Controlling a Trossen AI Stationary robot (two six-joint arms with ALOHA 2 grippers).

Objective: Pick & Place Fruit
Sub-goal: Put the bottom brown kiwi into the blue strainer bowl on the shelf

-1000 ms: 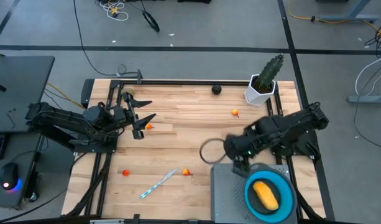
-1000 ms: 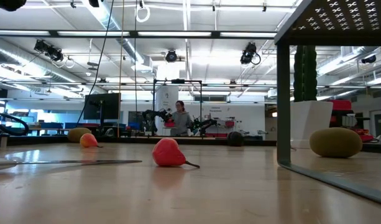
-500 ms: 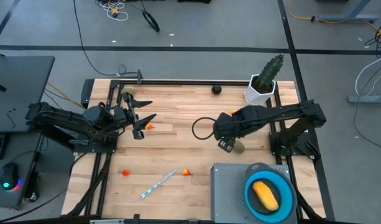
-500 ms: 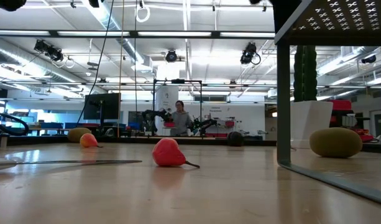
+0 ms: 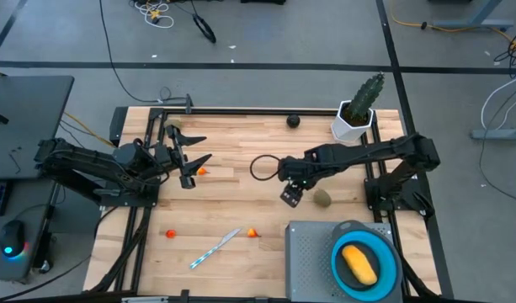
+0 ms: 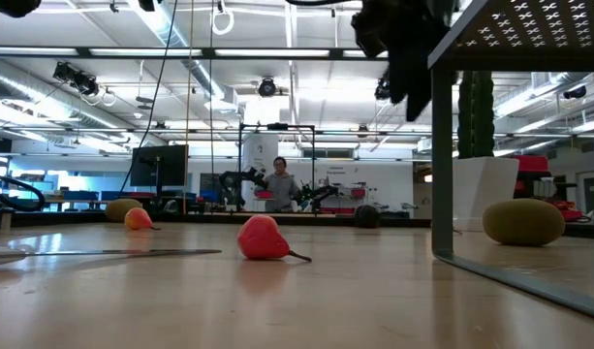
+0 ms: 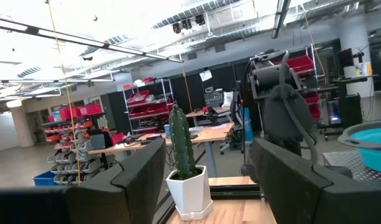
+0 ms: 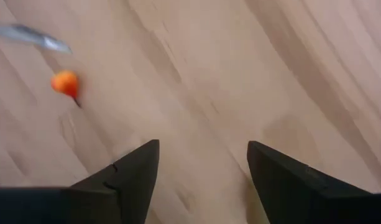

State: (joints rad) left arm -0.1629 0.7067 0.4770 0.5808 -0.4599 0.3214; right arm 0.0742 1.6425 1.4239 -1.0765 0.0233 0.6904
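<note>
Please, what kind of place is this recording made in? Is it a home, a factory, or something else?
Most likely a robotics lab or workshop. The wooden table stands on a bare grey floor with loose cables; behind it are shelves of red bins, more desks and ceiling strip lights, and a person at another robot rig.

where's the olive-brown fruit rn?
In the high view the olive-brown fruit lies on the table's right half, beside the right claw and just behind the grey perforated platform holding the blue bowl.

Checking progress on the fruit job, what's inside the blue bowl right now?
The blue bowl holds one yellow fruit, lying along its middle. Nothing else shows in it; whatever might sit beneath that fruit is covered. The olive fruit is on the table, outside.
</note>
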